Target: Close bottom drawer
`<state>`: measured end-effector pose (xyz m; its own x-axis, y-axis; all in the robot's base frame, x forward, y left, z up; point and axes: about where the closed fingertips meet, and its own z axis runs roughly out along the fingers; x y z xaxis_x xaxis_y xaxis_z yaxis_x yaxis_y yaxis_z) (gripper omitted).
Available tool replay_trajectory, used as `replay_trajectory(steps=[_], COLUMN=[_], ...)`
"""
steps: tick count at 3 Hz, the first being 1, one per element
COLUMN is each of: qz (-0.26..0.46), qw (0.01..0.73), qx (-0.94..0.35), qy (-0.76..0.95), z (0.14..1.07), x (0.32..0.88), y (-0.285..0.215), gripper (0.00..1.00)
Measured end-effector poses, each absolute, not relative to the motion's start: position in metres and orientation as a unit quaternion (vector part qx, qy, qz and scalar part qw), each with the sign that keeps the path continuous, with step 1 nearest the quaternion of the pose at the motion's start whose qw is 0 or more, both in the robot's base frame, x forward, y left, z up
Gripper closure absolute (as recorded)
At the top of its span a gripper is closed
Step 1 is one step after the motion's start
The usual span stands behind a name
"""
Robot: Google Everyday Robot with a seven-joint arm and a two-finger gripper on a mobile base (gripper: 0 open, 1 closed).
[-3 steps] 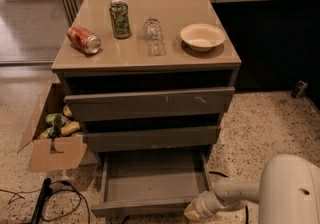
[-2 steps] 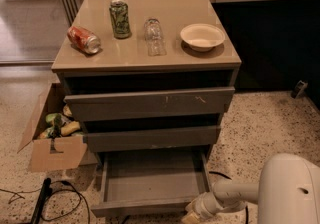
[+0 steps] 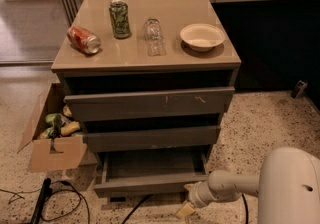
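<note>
The bottom drawer (image 3: 150,184) is the lowest and smallest front of the grey-brown cabinet. It stands partly pulled out, and its shallow plain tray (image 3: 155,164) shows inside. My gripper (image 3: 185,210) is low at the drawer's front right corner, just below and in front of the front panel, on the end of my pale arm (image 3: 227,186). I cannot tell whether it touches the front.
The mid-sized drawer front (image 3: 150,138) and the widest, scratched front (image 3: 150,103) sit above. On the cabinet top lie a red can (image 3: 84,39), a green can (image 3: 120,19), a clear drinking glass (image 3: 154,36) and a white bowl (image 3: 202,36). A cardboard box (image 3: 52,140) and cables (image 3: 65,201) are at the left.
The bottom drawer has slid inward and sticks out less than before. My gripper has moved forward and left along with its front edge.
</note>
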<state>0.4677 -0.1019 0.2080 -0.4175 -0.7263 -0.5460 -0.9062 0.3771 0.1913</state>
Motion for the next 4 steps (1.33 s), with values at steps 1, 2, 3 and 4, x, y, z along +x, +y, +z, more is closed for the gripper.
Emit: replay_trajectory(steps=[1,2,3,4], qz=[0.233,0.235,0.231,0.237], qw=[0.199,0.196,0.193,0.178], qx=[-0.524,-0.539,-0.537,-0.523], qy=[0.795,0.785,0.788,0.799], z=[0.219,0.216,0.180,0.135], x=[0.485,0.500,0.535,0.554], y=[-0.091,-0.083,-0.091,-0.098], gripper=[0.46,0.69,0.99,1.00])
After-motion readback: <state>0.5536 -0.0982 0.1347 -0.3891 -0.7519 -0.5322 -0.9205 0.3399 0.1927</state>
